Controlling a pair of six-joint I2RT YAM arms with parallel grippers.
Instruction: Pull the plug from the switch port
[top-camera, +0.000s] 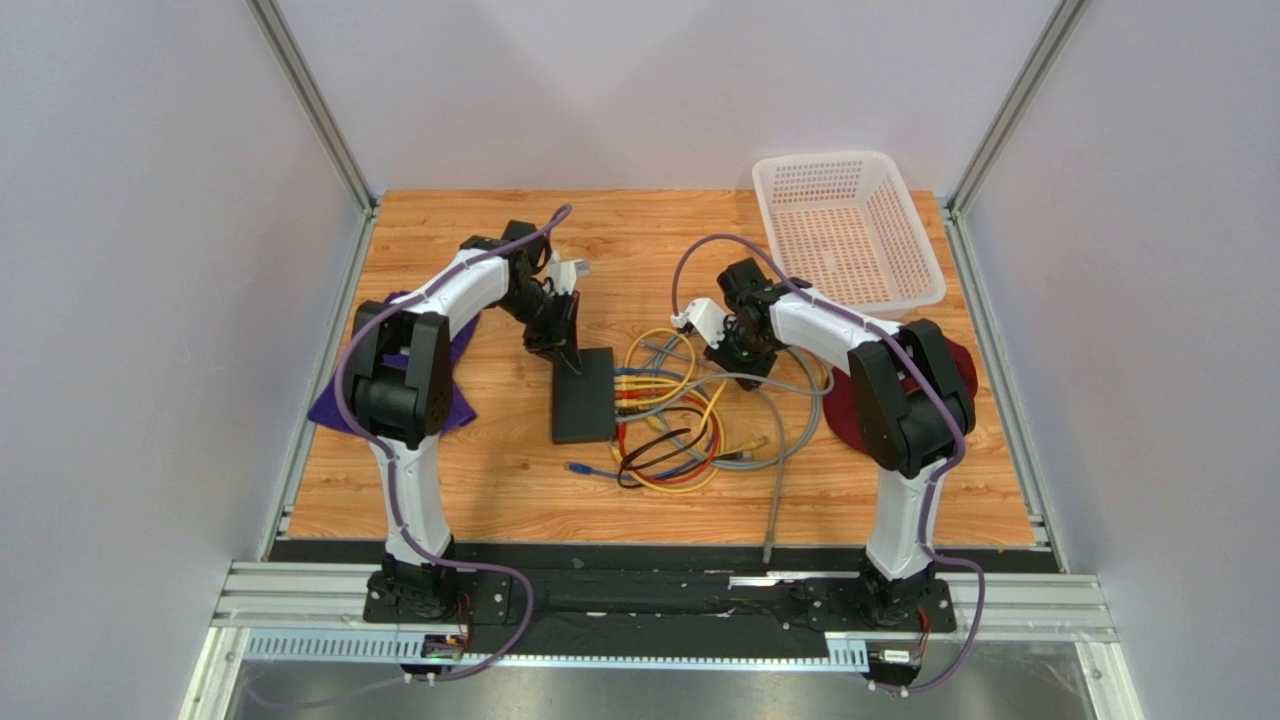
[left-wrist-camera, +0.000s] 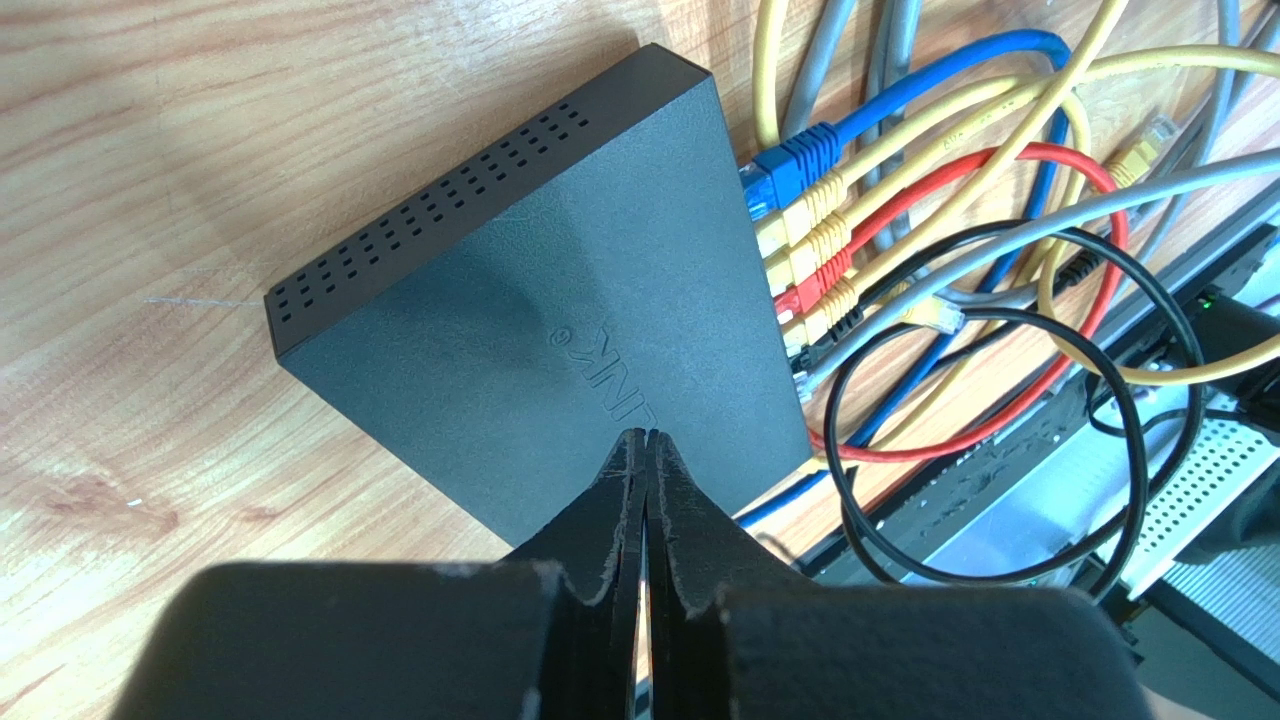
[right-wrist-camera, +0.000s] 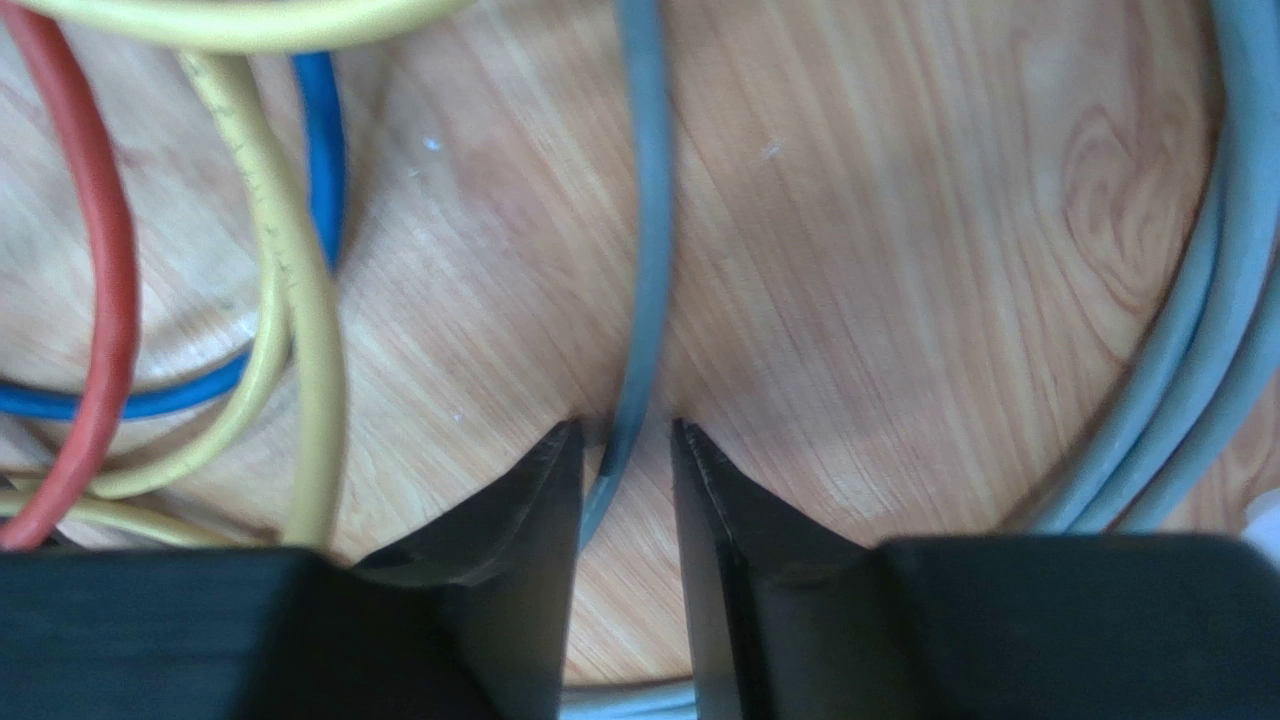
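Left gripper (left-wrist-camera: 646, 438) of mine is pinched fully shut with nothing between its fingers, its tips set on the top face of the switch (left-wrist-camera: 556, 330) near one short end; I take this for a bracing hold, though I cannot tell whether the tips press or only hover; the switch lies flat on the wooden table (left-wrist-camera: 135, 195) between my two arms, its port edge turned toward my right side; along that edge the row of plugs (left-wrist-camera: 804, 255), blue at one end, then yellows, a red and darker ones, all sit in their sockets, so nothing has been pulled yet; my right gripper (right-wrist-camera: 627, 438) is low over the table among the cables, its jaws parted only narrowly, straddling a grey cable (right-wrist-camera: 649, 225) that passes between the fingers unclamped, as far as I can see; I judge the task barely begun: the grasp is not closed, and closing, then drawing the plug straight out of its port, remains; which socket this grey cable feeds I cannot trace.
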